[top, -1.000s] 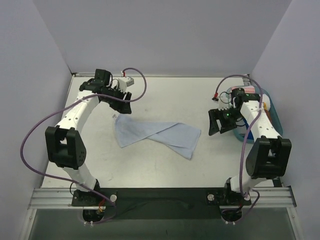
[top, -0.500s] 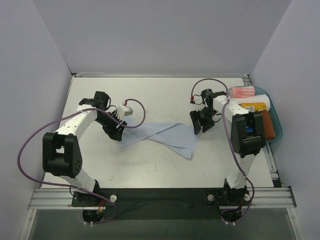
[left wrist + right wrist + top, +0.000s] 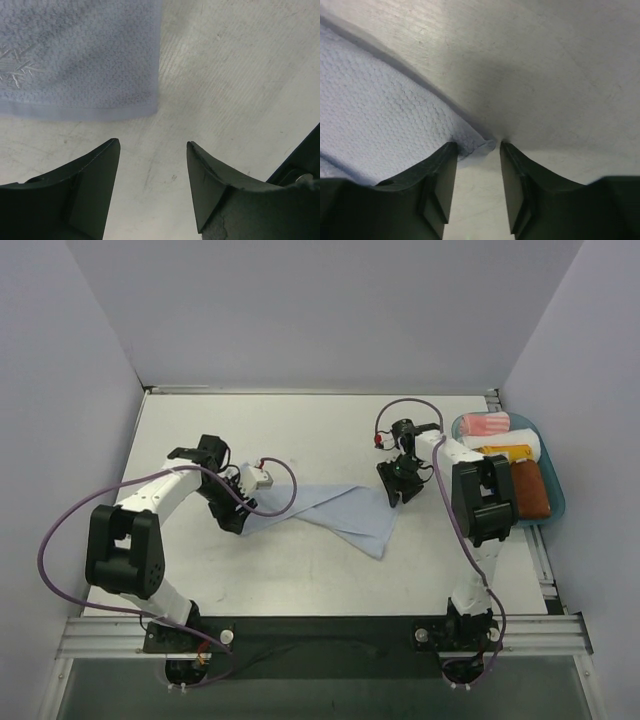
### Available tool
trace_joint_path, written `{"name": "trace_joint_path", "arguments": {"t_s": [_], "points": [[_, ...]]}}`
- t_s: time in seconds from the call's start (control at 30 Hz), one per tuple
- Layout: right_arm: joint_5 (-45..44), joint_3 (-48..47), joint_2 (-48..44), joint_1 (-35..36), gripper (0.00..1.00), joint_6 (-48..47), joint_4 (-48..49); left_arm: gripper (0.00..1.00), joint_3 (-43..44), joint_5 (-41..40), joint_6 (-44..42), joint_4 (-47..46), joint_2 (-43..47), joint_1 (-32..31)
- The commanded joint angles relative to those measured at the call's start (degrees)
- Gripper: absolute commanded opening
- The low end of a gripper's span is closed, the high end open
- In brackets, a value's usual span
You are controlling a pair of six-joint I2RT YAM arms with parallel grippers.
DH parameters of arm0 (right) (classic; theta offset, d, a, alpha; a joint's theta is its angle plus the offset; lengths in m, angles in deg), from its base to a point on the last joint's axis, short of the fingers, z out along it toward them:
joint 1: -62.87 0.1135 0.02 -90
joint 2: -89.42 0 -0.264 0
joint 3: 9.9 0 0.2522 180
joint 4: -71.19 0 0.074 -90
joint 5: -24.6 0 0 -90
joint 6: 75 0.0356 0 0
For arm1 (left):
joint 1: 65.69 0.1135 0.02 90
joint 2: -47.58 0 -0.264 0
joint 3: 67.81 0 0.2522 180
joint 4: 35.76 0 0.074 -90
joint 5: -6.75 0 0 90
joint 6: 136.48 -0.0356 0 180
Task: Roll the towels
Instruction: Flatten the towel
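towel (image 3: 380, 125) corner now sits between the narrowed right fingers (image 3: 440, 185).

You have two matching arms, with white shells on the long links and blocky black housings at the joints. A thin purple cable (image 3: 41, 550) bows out from your left arm (image 3: 160, 485), and a second purple lead (image 3: 410, 401) arcs over the wrist of your right arm (image 3: 485, 502). A small white box (image 3: 262, 477) sits at the left wrist, and a red plug (image 3: 377, 441) shows by the right one. The left gripper (image 3: 153, 150) and right gripper (image 3: 478, 150) both end in matte black, wedge-shaped fingers.
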Motion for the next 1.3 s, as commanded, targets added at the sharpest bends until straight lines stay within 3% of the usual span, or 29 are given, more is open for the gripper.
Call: {"name": "trace_joint_path", "arguments": {"t_s": [0.0,0.1,0.2,0.43,0.5,0.57,0.6,0.67,0.7,0.77,1.0,1.27], "points": [[-1.32,-1.14,1.16,0.29,0.38,0.32,-1.94,0.66,-0.18,0.0,-2.3,-3.45,1.17,-1.49],[0.53,-0.79,1.96,0.28,0.35,0.05,-2.02,0.66,-2.46,-1.57,-4.58,-5.21,1.87,-3.78],[1.67,-0.53,2.75,0.28,0.26,-0.21,-2.37,0.66,-5.71,-5.88,-4.94,-9.86,2.67,-7.38],[2.9,-0.61,2.93,0.28,0.11,-1.18,-3.25,0.63,-8.0,-15.46,-4.32,-19.26,-3.92,-11.08],[3.17,-0.61,2.93,0.28,0.03,-1.44,-3.52,0.59,-8.7,-17.31,-5.02,-20.59,-5.93,-11.43],[3.43,-0.53,2.66,0.28,0.0,-2.06,-3.78,0.54,-10.11,-18.62,-5.64,-22.61,-6.73,-11.52],[3.61,-0.53,2.49,0.28,0.0,-2.23,-3.87,0.43,-10.46,-18.89,-5.73,-23.14,-7.35,-11.52],[4.48,-0.44,1.7,0.2,0.0,-2.76,-4.04,0.31,-11.16,-18.98,-5.21,-23.32,-7.61,-11.43],[4.75,-0.53,1.43,0.11,0.0,-2.93,-4.13,0.15,-11.17,-19.16,-4.59,-22.8,-7.44,-11.52],[5.01,-0.61,-0.05,-0.07,0.0,-3.37,-4.31,0.0,-8.46,-17.16,-1.1,-19.82,-6.65,-11.43],[5.28,-4.21,-4.8,-2.35,0.0,-5.31,-6.94,0.0,1.65,-9.23,6.83,-10.67,3.36,-5.91],[5.46,-5.8,-13.93,-4.02,0.0,-8.38,-10.63,0.0,11.24,-3.43,13.25,-4.25,7.94,3.68]]}}
